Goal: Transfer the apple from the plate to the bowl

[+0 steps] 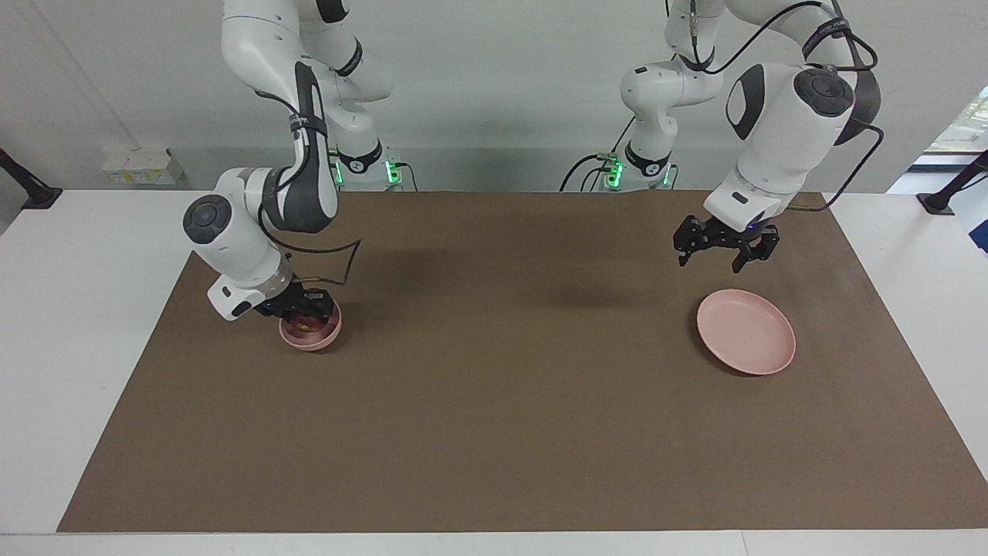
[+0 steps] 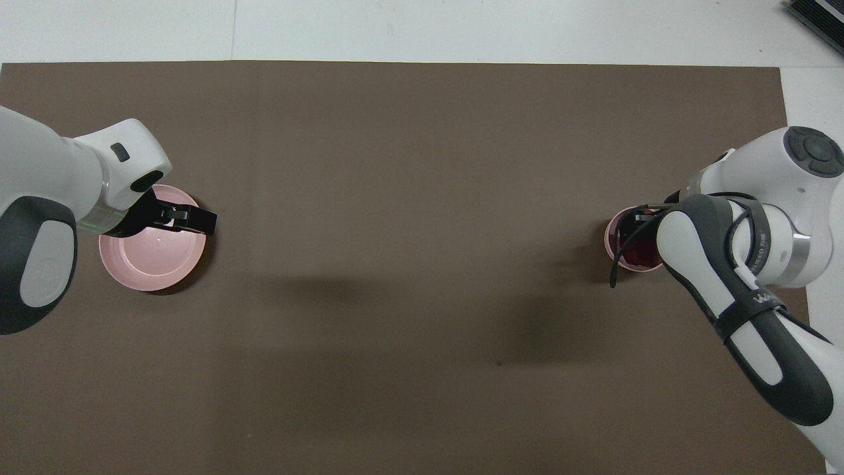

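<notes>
The small pink bowl (image 1: pixel 315 339) stands toward the right arm's end of the brown mat. My right gripper (image 1: pixel 304 311) reaches down into it, shut on the dark red apple (image 2: pixel 635 251), which sits within the bowl's rim (image 2: pixel 611 237). In the facing view only a bit of the apple (image 1: pixel 306 324) shows under the fingers. The flat pink plate (image 1: pixel 746 333) lies bare toward the left arm's end. My left gripper (image 1: pixel 723 255) hangs open in the air, over the plate's rim (image 2: pixel 153 264) in the overhead view, holding nothing.
A brown mat (image 1: pixel 509 386) covers most of the white table. The right forearm (image 2: pixel 738 297) hides part of the bowl from above. A dark object (image 2: pixel 817 16) lies at the table's corner farthest from the robots.
</notes>
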Motion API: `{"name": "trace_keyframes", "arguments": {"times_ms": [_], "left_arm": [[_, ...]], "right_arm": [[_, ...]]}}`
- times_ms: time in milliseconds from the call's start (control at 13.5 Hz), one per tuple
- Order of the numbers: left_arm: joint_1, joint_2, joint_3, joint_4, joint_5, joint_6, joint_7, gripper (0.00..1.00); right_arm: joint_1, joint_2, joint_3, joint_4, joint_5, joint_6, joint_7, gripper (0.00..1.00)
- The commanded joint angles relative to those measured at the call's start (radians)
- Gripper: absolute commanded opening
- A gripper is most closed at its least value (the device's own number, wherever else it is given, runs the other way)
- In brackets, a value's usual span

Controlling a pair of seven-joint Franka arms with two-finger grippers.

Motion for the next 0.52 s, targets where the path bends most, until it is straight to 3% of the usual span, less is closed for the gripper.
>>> {"name": "trace_keyframes", "arguments": {"times_ms": [0, 74, 222, 443], "left_arm": [[0.005, 0.015, -0.003, 0.042, 0.046, -0.03, 0.0, 1.0], [-0.001, 0.015, -0.003, 0.046, 0.062, -0.028, -0.001, 1.0], [0.0, 0.03, -0.003, 0.068, 0.064, -0.028, -0.006, 1.0], [0.002, 0.046, -0.003, 0.149, 0.062, -0.095, -0.007, 1.0]], "right_arm": [[-0.005, 0.038, 0.006, 0.014, -0.001, 0.039, 0.025, 0.69], [-0.003, 0.038, 0.006, 0.014, 0.0, 0.04, 0.025, 0.73], [-0.003, 0.038, 0.007, 0.013, 0.0, 0.042, 0.025, 1.0], [-0.003, 0.037, 0.01, 0.016, -0.001, 0.031, 0.025, 1.0]]}}
